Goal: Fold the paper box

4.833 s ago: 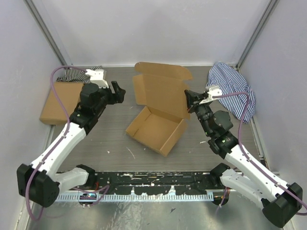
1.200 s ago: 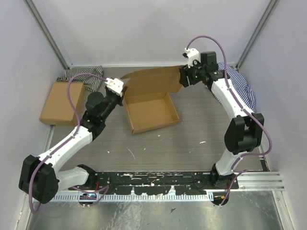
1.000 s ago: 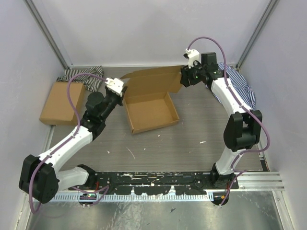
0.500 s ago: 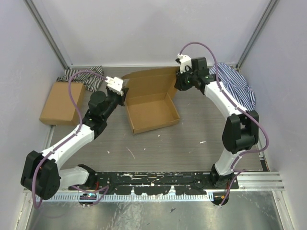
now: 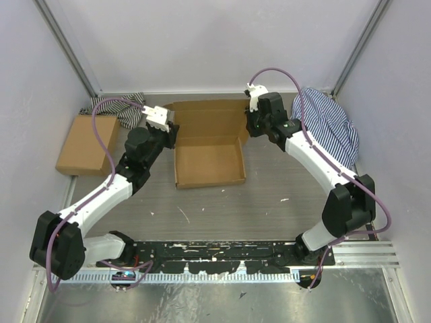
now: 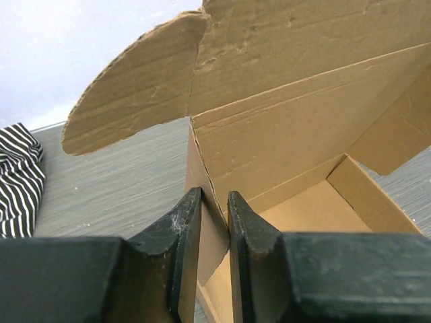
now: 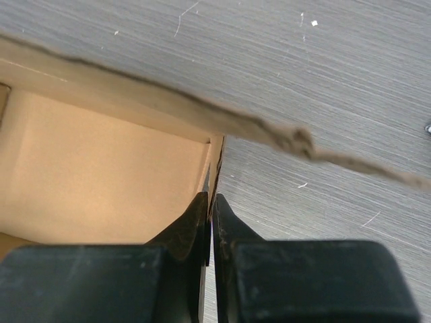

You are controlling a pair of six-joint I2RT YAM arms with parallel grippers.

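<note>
Paper box: the plain brown cardboard die-cut paper box (image 5: pixel 209 165) sits mid-table toward the far side, tray open upward, lid panel leaning back behind it.
Left gripper: the left gripper (image 5: pixel 171 132) is right above the tray's far-left corner. In the left wrist view its fingers (image 6: pixel 185 229) are drawn narrow, with the lid's left side flap pinched between them.
Right gripper: the right gripper (image 5: pixel 250 128) is at the far-right corner. Its fingers (image 7: pixel 195 225) are almost together, nipping the lid's right side flap.
Lid tab: a rounded side tab (image 6: pixel 135 87) juts out left, above the left gripper.
Table: grey, wood-grained table (image 5: pixel 269 195).
Left edge: a flat brown ready-made cardboard box (image 5: pixel 82 142) lies well apart, with a black-and-white striped cloth (image 5: pixel 118 108) at its far corner.
Far right: blue-and-white striped cloth (image 5: pixel 330 124), bunched up.
</note>
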